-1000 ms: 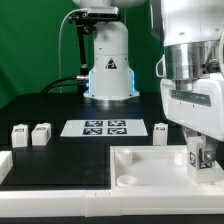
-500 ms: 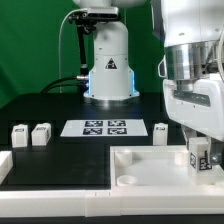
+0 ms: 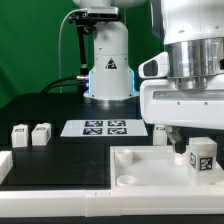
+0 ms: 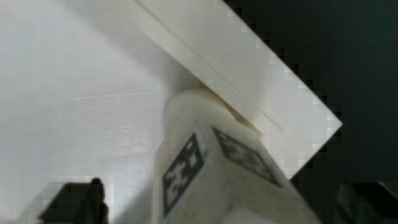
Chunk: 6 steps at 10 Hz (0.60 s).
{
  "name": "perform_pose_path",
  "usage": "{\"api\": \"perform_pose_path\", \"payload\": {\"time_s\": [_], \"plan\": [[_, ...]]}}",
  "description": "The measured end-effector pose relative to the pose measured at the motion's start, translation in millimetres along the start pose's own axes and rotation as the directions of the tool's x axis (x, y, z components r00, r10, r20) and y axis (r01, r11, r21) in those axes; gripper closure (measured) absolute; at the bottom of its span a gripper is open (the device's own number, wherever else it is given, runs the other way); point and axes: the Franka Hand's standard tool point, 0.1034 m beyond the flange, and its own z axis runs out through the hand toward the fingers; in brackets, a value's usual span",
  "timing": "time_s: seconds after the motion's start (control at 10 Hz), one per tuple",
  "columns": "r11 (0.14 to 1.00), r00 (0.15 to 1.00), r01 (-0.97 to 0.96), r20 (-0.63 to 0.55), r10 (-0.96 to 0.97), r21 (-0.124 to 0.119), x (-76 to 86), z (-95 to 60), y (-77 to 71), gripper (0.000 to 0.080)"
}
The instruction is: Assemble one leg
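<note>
A leg, a small white square post with a black-and-white tag, stands upright in the corner socket of the large flat white square piece at the exterior view's right. My gripper hangs right over it, the hand's broad face turned toward the camera. In the wrist view the leg rises between my two dark fingertips, with a gap on each side; the jaws stand open around it. Three more legs lie on the table.
The marker board lies flat at the table's middle. The robot's base stands behind it. A white part lies at the exterior view's left edge. The flat piece shows a round socket near its front.
My hand has turned a little about its vertical axis, its broad face still toward the camera. The jaws have come off the leg, which stays upright in its socket.
</note>
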Motion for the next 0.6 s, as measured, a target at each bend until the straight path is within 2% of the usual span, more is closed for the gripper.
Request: {"api": "perform_pose_path", "payload": {"time_s": [0.3, 0.4, 0.5, 0.6], "plan": [[0.949, 0.949, 0.316, -0.003, -0.316, -0.013, 0.0, 0.9, 0.8, 0.0151], [0.904, 0.904, 0.427, -0.004, -0.427, -0.022, 0.0, 0.7, 0.8, 0.0151], [0.823, 0.823, 0.567, -0.003, -0.567, -0.036, 0.3, -0.1, 0.3, 0.0151], [0.787, 0.787, 0.616, -0.011, -0.617, -0.042, -0.2, -2.8, -1.8, 0.0151]]}}
